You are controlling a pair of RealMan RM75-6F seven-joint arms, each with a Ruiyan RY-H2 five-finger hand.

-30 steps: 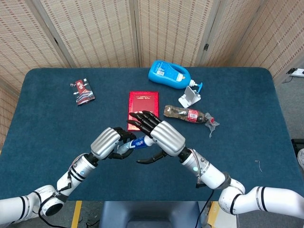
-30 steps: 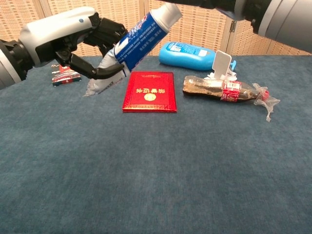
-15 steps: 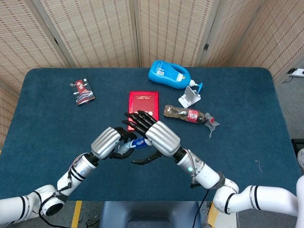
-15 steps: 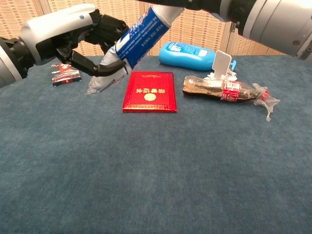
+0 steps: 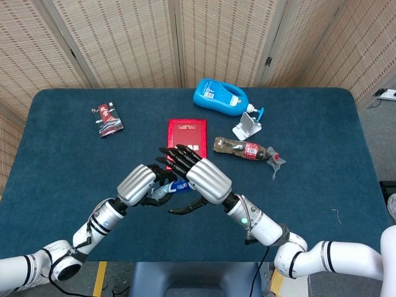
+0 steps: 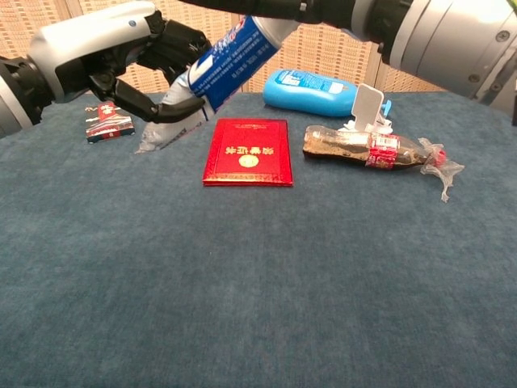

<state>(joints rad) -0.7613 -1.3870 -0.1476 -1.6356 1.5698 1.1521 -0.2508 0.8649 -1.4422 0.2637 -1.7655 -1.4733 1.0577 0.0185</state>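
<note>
Right now both of my hands meet over the near middle of the dark blue cloth-covered counter (image 5: 62, 161), and between them sits a blue and white squeeze tube with red lettering (image 6: 228, 61). My left hand (image 5: 141, 184) has its dark fingers curled round the tube's lower part, just above the flat crimped end, which hangs free above the cloth in the chest view. My right hand (image 5: 199, 178) comes in from the other side; its silver back covers the tube's upper end, and its fingers reach forward across the top of the tube. From the chest view that upper end runs up into the right hand at the top edge of the picture, but that hand is open and only my left hand grips the tube, though the exact contact of the right fingers is hidden. The tube is tilted, crimped end low toward my left, other end high toward my right, and it is held clear of the counter.

Just beyond my hands lies a flat red booklet with gold print (image 5: 187, 137). To its right lies a crushed clear plastic bottle with a red label (image 5: 245, 149) on its side, and just behind that stands a small white phone stand (image 5: 247, 125). Behind the stand lies a light blue pump bottle (image 5: 220, 98) on its side. Well apart, at the far left, lies a small red and black packet (image 5: 108, 119).
</note>
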